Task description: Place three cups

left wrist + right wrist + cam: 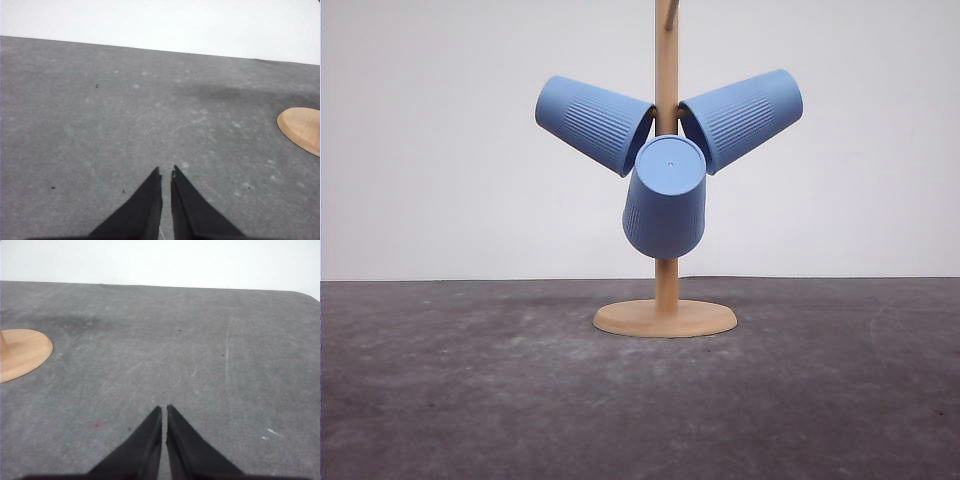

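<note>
Cups hang on a wooden stand (666,200) in the middle of the table (470,400), three of them, all light blue with fine vertical ribs and a smooth rim band. No brand, label or writing can be read on any of them, nor on the stand.

In the front view the left cup (592,122) tilts up and away to the left, its mouth against the pole. The right cup (744,117) mirrors it, tilting up to the right. The middle cup (665,198) hangs lower and points toward the camera, flat base facing forward, mouth down. It covers part of the pole and overlaps the rims of the other two. One pole rises from one round wooden base (665,318), which rests flat on the dark grey table.

Both arms are clear of the cups. The left pincer (166,174) has its two black fingers drawn almost together, a thin slit between them, with nothing in its grip; it sits low over bare table, and the base (302,129) lies well off to one side of it. The right pincer (164,409) is likewise nearly closed and holds nothing, over bare table, with the base (22,352) well apart from it on the other side.
</note>
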